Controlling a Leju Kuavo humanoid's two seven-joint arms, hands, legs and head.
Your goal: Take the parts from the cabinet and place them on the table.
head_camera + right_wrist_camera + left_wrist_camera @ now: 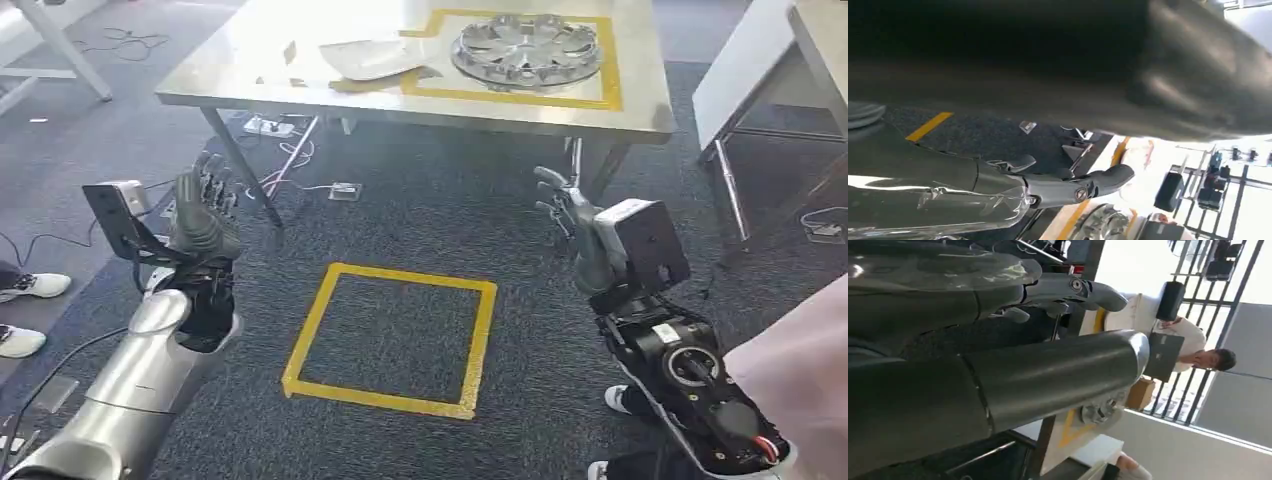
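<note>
In the head view, both hands are raised with fingers spread and nothing in them: the left hand [205, 210] and right hand [570, 225] hover short of the table [300, 90]. A round metal part [525, 45] already lies on the table inside a yellow tape outline [610, 85], with a flat grey sheet [375, 57] just beside it. The step in hand looks like going for the next part; keep the palms apart and level.

In the left wrist view, the fingers [1088, 287] are extended, released.

In the right wrist view, the fingers [1108, 177] reach out over the floor, short of the table and the part.
</note>
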